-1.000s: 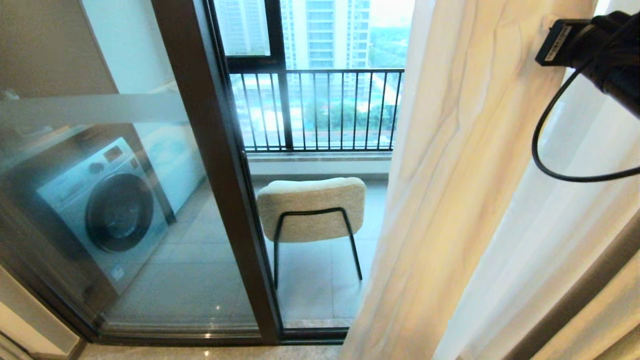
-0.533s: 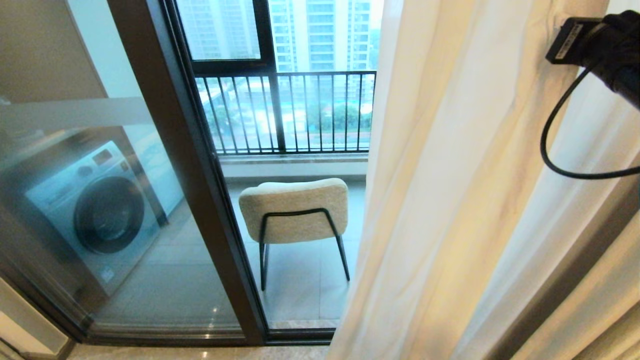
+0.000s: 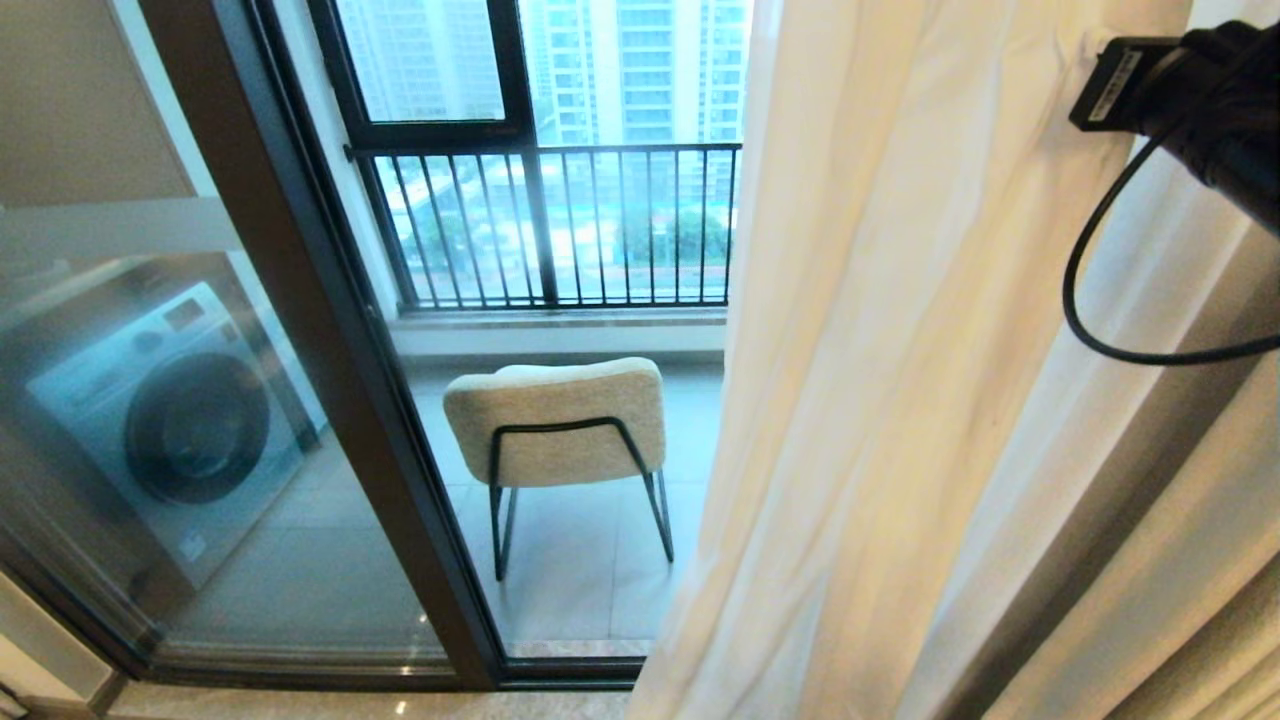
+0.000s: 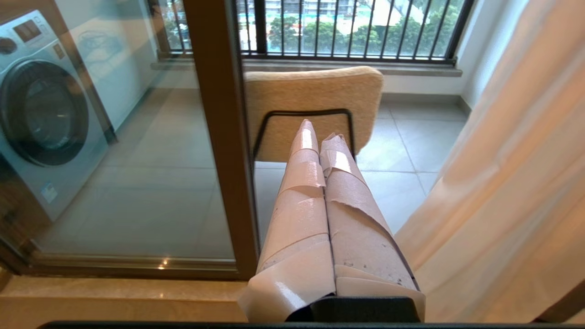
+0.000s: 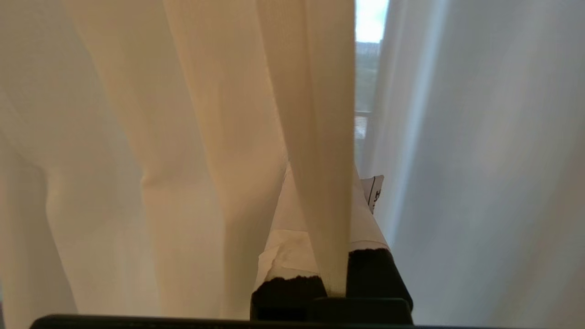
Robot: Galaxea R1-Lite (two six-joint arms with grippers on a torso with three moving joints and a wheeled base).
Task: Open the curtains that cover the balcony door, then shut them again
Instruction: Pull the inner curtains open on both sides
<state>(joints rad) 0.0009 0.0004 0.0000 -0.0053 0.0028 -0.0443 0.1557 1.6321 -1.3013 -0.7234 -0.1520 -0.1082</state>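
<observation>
Balcony floor tiles, a black railing (image 3: 560,225) and tower blocks fill the background past the glass.

Right gripper (image 5: 325,214): we see it high on the right in the head view, its fingers pinched onto a fold of the curtains (image 3: 900,380); in the right wrist view a cream pleat runs down between the taped fingers, with a sheer panel just beside. The arm's black cable (image 3: 1085,300) loops below the wrist.

Left gripper (image 4: 320,183): closed on nothing, taped fingers pressed together, moving along level and pointing at the chair (image 4: 315,105). It is not visible in the head view.

Outward: the curtain's leading edge hangs just right of the chair. The balcony door (image 3: 330,380) stands uncovered to the left, its dark frame crossing the view, with the frosted band and a washing machine (image 3: 165,420) seen through the glass.

Change over the last second: door frame, chair and washer all slide left in the head view, while the right gripper keeps its place in the frame and its pinch on the fold. We read this as the base carrying the held curtain along, not the objects moving.

Judgement: much of the door remains exposed; we cannot tell whether this is the opening or the closing pass.
</observation>
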